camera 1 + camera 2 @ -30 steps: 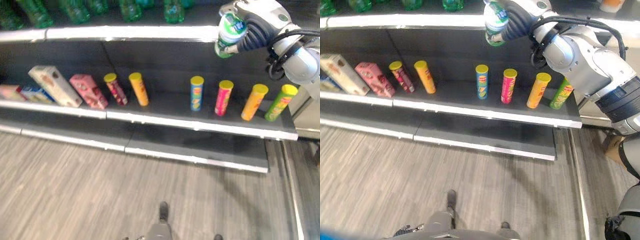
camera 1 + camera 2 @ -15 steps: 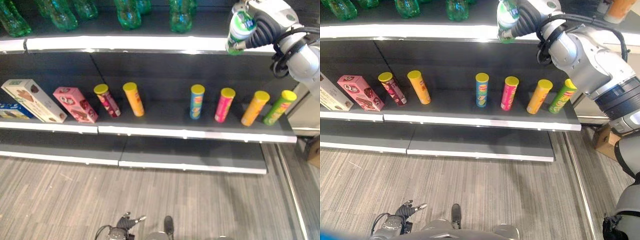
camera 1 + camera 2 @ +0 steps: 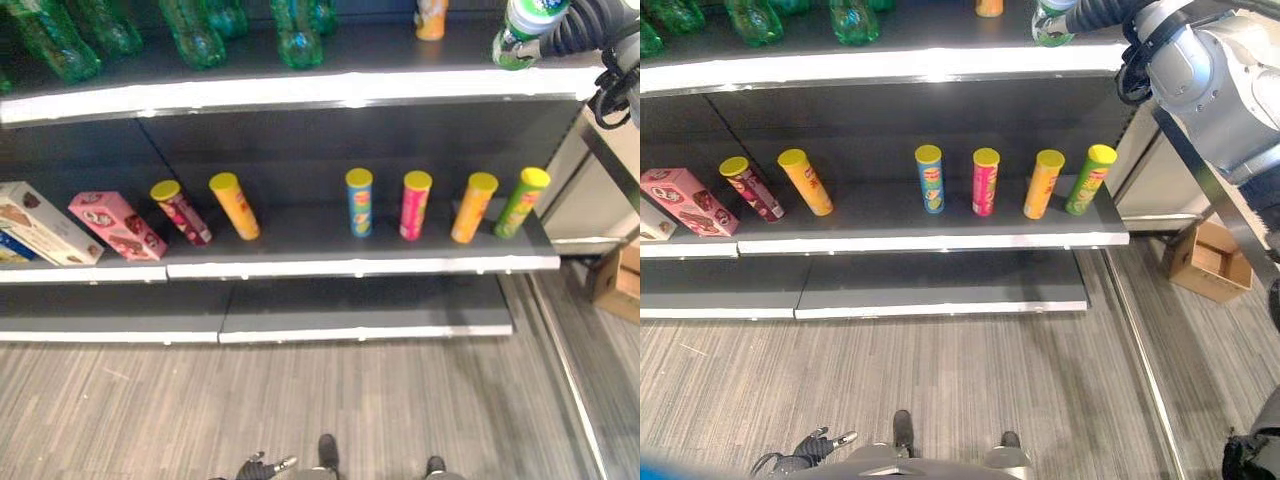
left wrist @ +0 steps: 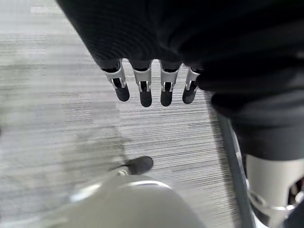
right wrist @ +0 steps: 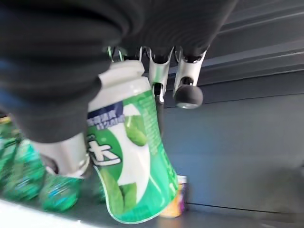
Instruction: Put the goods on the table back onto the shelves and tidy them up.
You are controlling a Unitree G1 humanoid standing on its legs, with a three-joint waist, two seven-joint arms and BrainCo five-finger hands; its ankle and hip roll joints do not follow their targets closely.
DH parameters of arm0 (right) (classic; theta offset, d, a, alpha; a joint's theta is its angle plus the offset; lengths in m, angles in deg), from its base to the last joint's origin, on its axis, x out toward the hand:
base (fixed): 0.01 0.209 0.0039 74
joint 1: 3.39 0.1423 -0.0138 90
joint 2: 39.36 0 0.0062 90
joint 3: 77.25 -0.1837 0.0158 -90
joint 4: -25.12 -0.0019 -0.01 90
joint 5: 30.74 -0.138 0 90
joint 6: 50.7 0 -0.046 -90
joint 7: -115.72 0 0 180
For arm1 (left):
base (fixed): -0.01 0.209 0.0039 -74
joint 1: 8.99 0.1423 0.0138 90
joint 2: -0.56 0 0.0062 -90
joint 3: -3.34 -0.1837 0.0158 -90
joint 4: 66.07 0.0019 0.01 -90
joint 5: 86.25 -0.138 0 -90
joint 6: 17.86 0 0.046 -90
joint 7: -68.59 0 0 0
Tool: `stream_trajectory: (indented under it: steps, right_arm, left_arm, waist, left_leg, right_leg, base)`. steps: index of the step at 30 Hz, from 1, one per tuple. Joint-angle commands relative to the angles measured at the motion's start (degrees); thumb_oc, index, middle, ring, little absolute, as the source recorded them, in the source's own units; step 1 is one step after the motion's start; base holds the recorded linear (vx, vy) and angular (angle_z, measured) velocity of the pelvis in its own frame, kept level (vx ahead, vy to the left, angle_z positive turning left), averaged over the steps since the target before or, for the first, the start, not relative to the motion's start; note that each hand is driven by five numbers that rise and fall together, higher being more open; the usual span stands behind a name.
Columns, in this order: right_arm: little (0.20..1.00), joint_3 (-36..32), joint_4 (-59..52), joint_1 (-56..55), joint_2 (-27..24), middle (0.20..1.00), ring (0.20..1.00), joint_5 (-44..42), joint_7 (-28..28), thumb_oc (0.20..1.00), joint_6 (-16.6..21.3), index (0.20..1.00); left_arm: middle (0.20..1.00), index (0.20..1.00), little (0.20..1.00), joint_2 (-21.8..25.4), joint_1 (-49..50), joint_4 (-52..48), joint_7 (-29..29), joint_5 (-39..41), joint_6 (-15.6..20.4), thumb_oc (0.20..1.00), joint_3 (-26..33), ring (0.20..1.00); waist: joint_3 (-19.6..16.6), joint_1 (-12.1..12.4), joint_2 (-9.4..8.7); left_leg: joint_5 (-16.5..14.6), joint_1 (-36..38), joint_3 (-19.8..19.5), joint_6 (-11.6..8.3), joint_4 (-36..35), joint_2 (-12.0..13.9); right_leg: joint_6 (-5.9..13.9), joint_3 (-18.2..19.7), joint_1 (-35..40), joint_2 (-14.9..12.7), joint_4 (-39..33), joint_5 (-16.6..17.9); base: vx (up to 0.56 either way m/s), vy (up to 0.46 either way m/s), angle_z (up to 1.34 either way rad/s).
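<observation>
Shelving unit [image 3: 300, 90] first, it's the landmark for everything else. Top shelf has a row of green bottles [image 3: 190, 30] along its left half, plus a small orange-ish bottle [image 3: 431, 18] further right, standing near the back. Middle shelf [image 3: 350, 265] below it: boxes at the left end, incl. a pink box [image 3: 115, 225] standing upright and a white box [image 3: 40, 222] beside it, then a line of yellow-lidded tube cans, dark red [image 3: 181, 212] and orange [image 3: 234, 205], then blue [image 3: 359, 202], pink [image 3: 415, 205], another orange [image 3: 473, 207] and a green one [image 3: 521, 203] at the right end. Cardboard box [image 3: 1204, 261] sits on the floor just right of the unit.

Right hand [image 3: 585, 20] is up at the top shelf's right end, fingers wrapped round a white-and-green bottle [image 5: 130, 166], which looks to be just over the shelf's front edge; can't tell if it's touching down.

Left hand [image 4: 152, 83] hangs low over the floor, well away from the unit, fingers relaxed and straight, holding nothing.
</observation>
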Motion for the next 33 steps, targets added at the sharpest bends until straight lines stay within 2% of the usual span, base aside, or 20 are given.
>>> stream_trajectory:
  steps: [1,4,7,9,12,24,33]
  right_arm:
    - [0.2,0.69,5.73,6.92,0.66,0.2,0.2,-1.35,2.93,0.2,-1.48,0.2]
    - [0.2,-0.22,16.76,7.27,4.62,0.2,0.2,-2.05,4.24,0.2,-2.0,0.2]
    - [0.2,-0.75,23.23,7.69,6.18,0.2,0.2,-4.02,4.37,0.2,-2.0,0.2]
    - [0.2,-0.7,23.29,7.75,6.21,0.2,0.2,-4.04,4.37,0.2,-1.96,0.2]
    - [0.2,-1.33,29.74,7.7,7.18,0.2,0.2,-6.41,4.0,0.2,-1.65,0.2]
    - [0.2,-0.94,36.89,6.78,6.84,0.2,0.2,-6.58,2.79,0.2,-1.78,0.2]
    - [0.2,1.52,40.68,7.12,7.65,0.2,0.2,-3.46,1.98,0.2,-2.57,0.2]
  left_arm:
    - [1.0,1.0,1.0,2.67,-2.21,1.58,0.7,0.52,0.28,1.0,-2.06,1.0]
    - [1.0,1.0,1.0,2.57,-1.6,2.53,1.12,1.42,0.35,1.0,-2.18,1.0]
    - [1.0,1.0,1.0,2.34,-1.3,3.35,1.31,1.86,0.38,1.0,-2.36,1.0]
    - [1.0,1.0,1.0,2.33,-1.3,3.34,1.31,1.86,0.38,1.0,-2.35,1.0]
    - [1.0,1.0,1.0,2.31,-0.66,4.11,1.29,2.4,0.31,1.0,-2.48,1.0]
    - [1.0,1.0,1.0,2.05,1.12,5.04,0.56,1.66,-0.1,1.0,-3.42,1.0]
    - [1.0,1.0,1.0,1.81,0.99,4.26,0.67,1.48,0.0,1.0,-4.47,1.0]
  waist:
    - [-1.88,2.7,-2.67]
    - [-2.24,4.31,-2.17]
    - [-2.4,5.33,-1.92]
    - [-2.38,5.25,-1.91]
    - [-2.55,7.17,-1.49]
    - [-2.79,10.12,-0.25]
    - [-2.75,10.56,0.11]
  left_leg:
    - [-8.41,3.45,2.22,-5.6,2.13,2.01]
    - [-7.8,3.26,1.0,-6.36,2.42,2.61]
    - [-7.2,3.09,0.08,-6.94,2.37,3.06]
    - [-7.19,3.09,0.01,-6.95,2.38,3.06]
    - [-6.1,2.48,-2.11,-7.89,2.51,3.83]
    - [-3.98,0.79,-7.2,-9.22,2.11,4.3]
    - [-3.75,0.75,-8.33,-9.38,1.75,4.04]
  right_leg:
    - [0.28,0.64,-2.75,-1.74,2.5,-3.28]
    - [-0.29,-1.4,-1.28,-1.3,2.55,-4.24]
    - [-0.61,-2.79,-0.54,-0.97,2.66,-4.74]
    - [-0.62,-2.87,-0.49,-0.96,2.64,-4.75]
    - [-1.19,-5.68,0.9,-0.38,2.88,-5.8]
    - [-2.4,-11.34,3.57,0.6,3.49,-8.01]
    - [-2.61,-13.15,4.17,0.64,3.57,-8.5]
  base:
    - [0.01,-0.079,0.25]
    - [0.01,-0.151,0.26]
    - [0.01,-0.095,0.34]
    - [0.0,-0.062,0.27]
    - [0.0,-0.118,0.27]
    - [0.02,-0.073,0.44]
    - [0.02,-0.026,0.2]
